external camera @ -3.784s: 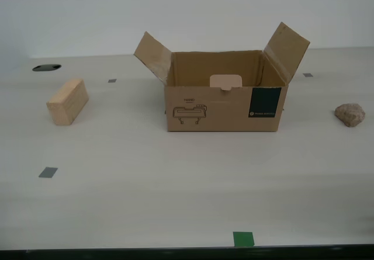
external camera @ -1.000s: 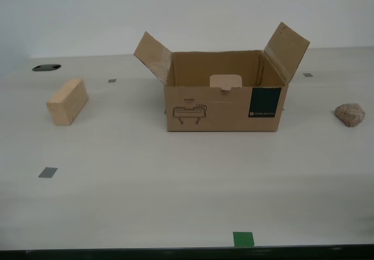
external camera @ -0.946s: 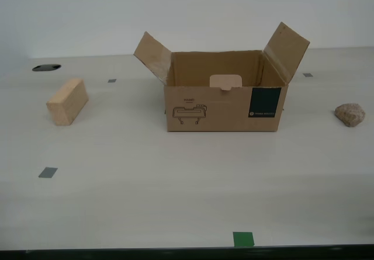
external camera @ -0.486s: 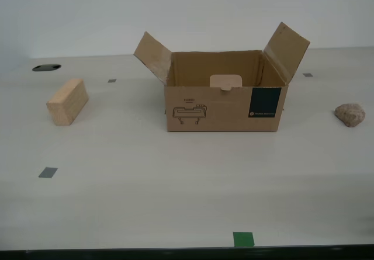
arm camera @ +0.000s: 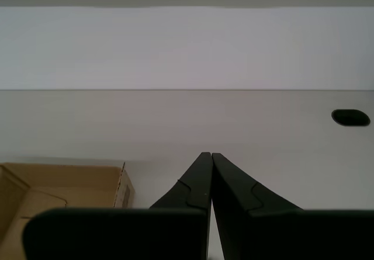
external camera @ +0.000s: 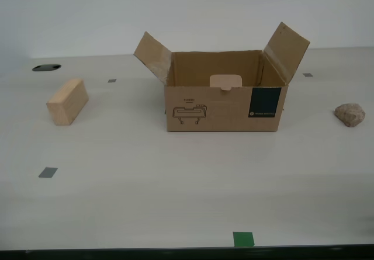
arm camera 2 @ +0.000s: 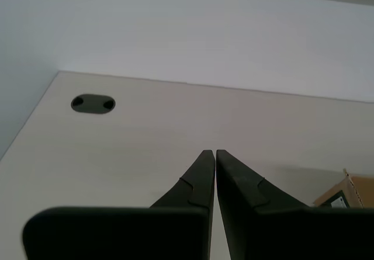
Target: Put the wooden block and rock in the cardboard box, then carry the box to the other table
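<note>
Fingers on my first gripper [arm camera: 210, 155] are pressed together with nothing between them, same deal with my second gripper [arm camera 2: 215, 152], both hanging over the off-white tabletop [external camera: 175, 178]. In the exterior view there's a green tape square [external camera: 243, 239] at the near edge. Further back the cardboard box [external camera: 223, 105] sits mid-tabletop, flaps up, open. The wooden block [external camera: 68, 101] lies well off toward the exterior view's left, the rock [external camera: 349, 114] well off toward its right, both outside the box. A dark oval hole [external camera: 46, 68] is at the far left.

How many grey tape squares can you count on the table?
3: one near the exterior view's left edge, one behind the block, one beyond the box's far flap. The box may hide more.
</note>
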You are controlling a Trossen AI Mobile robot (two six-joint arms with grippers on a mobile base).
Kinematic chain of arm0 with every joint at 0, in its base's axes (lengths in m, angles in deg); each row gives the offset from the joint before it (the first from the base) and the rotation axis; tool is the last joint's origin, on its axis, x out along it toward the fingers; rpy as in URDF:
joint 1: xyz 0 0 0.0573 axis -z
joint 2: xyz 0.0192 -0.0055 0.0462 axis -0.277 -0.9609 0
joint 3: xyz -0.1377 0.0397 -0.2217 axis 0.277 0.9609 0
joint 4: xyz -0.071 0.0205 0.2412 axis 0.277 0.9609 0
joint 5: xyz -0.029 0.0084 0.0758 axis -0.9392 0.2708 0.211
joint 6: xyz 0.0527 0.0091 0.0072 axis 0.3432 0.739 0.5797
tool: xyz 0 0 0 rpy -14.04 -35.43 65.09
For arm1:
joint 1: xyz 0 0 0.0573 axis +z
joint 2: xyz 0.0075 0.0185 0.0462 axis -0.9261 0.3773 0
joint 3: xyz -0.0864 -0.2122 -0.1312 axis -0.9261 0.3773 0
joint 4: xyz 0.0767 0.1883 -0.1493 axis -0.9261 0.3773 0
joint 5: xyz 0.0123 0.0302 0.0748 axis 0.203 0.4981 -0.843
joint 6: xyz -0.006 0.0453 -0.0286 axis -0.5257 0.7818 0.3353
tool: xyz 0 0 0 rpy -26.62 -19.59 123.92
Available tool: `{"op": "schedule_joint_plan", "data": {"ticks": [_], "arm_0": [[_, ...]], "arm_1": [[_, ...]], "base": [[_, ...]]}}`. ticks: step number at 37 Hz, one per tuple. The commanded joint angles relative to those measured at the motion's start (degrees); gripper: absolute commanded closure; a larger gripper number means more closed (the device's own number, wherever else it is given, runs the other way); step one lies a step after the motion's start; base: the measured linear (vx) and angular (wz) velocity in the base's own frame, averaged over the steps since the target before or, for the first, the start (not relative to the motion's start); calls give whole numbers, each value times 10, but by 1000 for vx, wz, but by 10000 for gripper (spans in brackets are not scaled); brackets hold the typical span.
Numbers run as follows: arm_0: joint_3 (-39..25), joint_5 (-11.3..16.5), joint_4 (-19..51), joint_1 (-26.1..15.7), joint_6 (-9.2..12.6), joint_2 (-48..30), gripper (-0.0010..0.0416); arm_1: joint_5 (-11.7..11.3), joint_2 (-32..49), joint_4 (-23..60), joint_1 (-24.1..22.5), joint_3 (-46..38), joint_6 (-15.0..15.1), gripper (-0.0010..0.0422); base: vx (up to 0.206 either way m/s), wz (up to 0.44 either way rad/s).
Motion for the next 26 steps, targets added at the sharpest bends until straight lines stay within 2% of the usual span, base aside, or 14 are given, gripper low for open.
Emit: {"op": "schedule_joint_plan", "data": {"ticks": [1, 19, 26], "arm_0": [[-19, 0, 25, 0, 2, 0, 406], [-43, 0, 164, 1, 6, 0, 406], [-44, 0, 212, 1, 19, 0, 406]], "arm_1": [[-1, 0, 38, 0, -16, -6, 412], [-1, 0, 212, 0, -115, -6, 412], [-1, 6, 265, 0, -136, -5, 412]], "base": [[0, 0], [0, 0], [0, 0]]}}
